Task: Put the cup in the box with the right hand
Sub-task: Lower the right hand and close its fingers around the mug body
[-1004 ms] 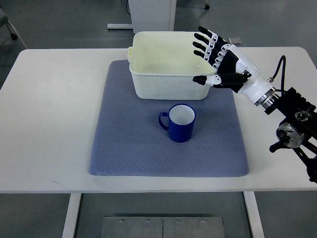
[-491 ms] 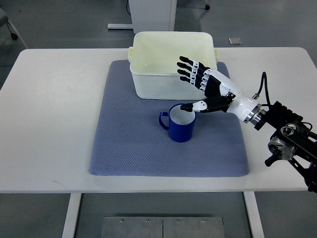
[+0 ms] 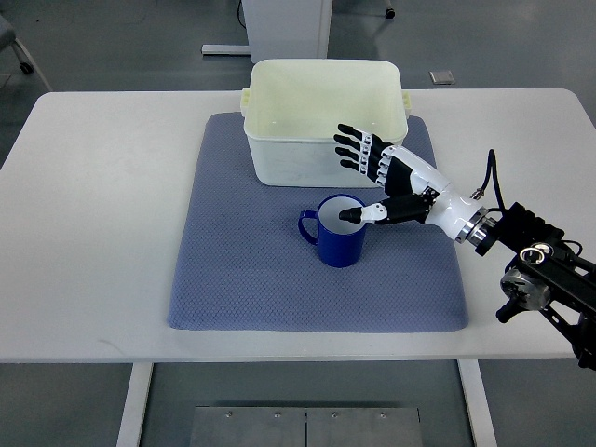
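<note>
A dark blue cup [image 3: 335, 235] with a white inside stands upright on the blue-grey mat [image 3: 242, 270], its handle pointing left. Behind it sits the cream box [image 3: 321, 126], which holds nothing. My right hand [image 3: 363, 182] comes in from the right and hovers at the cup's right rim. Its fingers [image 3: 354, 149] are spread toward the box's front wall, and the thumb tip lies over the cup's opening. It holds nothing. The left arm is out of view.
The mat lies in the middle of a white table [image 3: 93, 205]. My right forearm and its black wrist joint [image 3: 540, 270] stretch over the table's right side. A white cabinet base [image 3: 284, 28] stands on the floor behind the table.
My right hand came down from above the box's right end to the cup. In the last half second it sank slightly, bringing the thumb over the cup's rim.
</note>
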`<state>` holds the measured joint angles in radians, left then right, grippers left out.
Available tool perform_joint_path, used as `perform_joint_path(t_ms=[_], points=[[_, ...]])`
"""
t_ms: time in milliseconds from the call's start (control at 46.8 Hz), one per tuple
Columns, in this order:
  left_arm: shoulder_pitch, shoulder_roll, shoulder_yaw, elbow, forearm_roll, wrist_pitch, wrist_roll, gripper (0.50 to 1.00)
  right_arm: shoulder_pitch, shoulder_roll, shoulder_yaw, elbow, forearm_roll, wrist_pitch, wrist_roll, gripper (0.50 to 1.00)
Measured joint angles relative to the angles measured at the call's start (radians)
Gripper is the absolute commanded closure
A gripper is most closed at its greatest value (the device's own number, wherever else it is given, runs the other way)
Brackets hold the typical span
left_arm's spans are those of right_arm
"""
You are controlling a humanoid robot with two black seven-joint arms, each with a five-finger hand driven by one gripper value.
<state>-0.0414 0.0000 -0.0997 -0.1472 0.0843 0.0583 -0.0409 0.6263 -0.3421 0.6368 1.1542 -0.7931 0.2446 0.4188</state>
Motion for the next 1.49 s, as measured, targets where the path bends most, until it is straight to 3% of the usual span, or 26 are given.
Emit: perform_joint_path(t_ms=[235, 1110, 1495], points=[[0.0, 0.0, 0.0, 0.0, 0.0, 0.0, 0.0, 0.5, 0.004, 0.001, -0.068, -0.048, 0.0, -0.033, 0.048, 0.502], [0.0, 0.0, 0.0, 0.0, 0.0, 0.0, 0.0, 0.5, 0.005, 0.135, -0.13, -0.16, -0.024, -0.09, 0.059, 0.502], [0.0, 0.0, 0.001, 0.0, 0.0, 0.0, 0.0, 0.5, 0.009, 0.162, -0.186, -0.212, -0.023, -0.136, 0.102, 0.509]])
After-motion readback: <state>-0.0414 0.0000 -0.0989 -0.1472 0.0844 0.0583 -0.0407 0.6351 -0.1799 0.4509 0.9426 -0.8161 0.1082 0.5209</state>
